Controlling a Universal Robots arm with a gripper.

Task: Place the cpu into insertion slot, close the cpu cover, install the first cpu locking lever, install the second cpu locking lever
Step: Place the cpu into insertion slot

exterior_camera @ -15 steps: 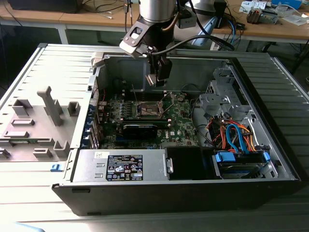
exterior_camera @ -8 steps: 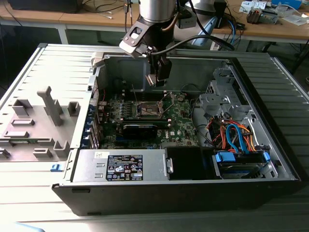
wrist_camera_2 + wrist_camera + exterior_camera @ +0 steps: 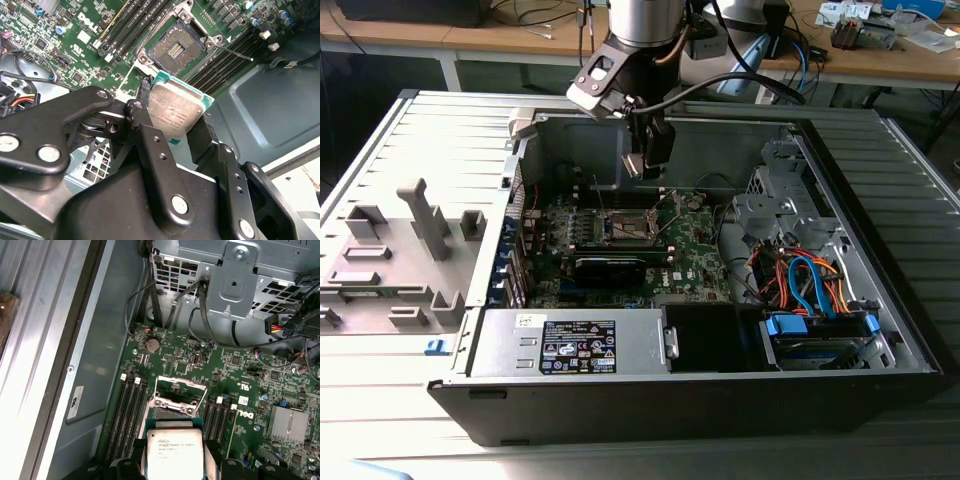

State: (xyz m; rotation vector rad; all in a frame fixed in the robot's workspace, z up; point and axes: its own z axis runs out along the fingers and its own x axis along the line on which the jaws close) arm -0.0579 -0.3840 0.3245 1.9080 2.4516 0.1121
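Now cpu [image 3: 175, 112] in end effector [image 3: 176, 104] grip, nr insertion slot [image 3: 176, 48].

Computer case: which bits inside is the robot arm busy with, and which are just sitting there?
For the job:
- the end effector, gripping the cpu
- the insertion slot, open and empty
- the cpu cover, raised

Just sitting there:
- power supply
- coloured cables
- drive cage
- memory slots
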